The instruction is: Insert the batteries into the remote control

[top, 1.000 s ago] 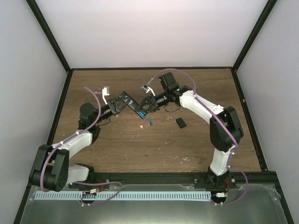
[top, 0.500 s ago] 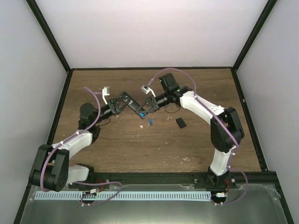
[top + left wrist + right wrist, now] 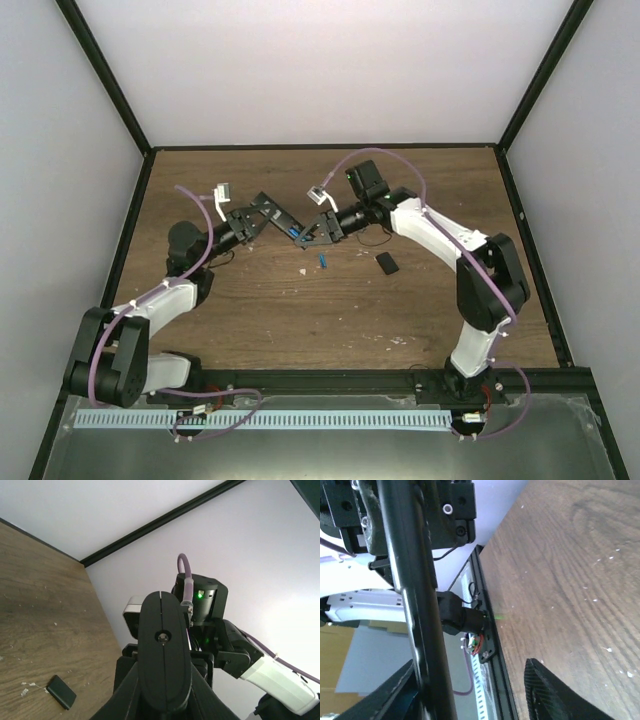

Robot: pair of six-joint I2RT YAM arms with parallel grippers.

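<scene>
The left gripper point(image 3: 258, 215) is clamped on the remote control point(image 3: 163, 650), holding it off the wooden table point(image 3: 430, 310) with its rounded end aimed at the right arm. The right gripper point(image 3: 470, 670) meets the remote's far end. In its wrist view the fingers point(image 3: 547, 695) stand apart, and the black bar runs close along one of them. A blue battery point(image 3: 299, 236) shows right where remote and right gripper meet. Whether it sits in the remote or only against it is hard to tell from above. A second battery point(image 3: 323, 260) lies on the table just below them, near white specks point(image 3: 303, 270). The short black cover piece point(image 3: 386, 263) lies further right.
</scene>
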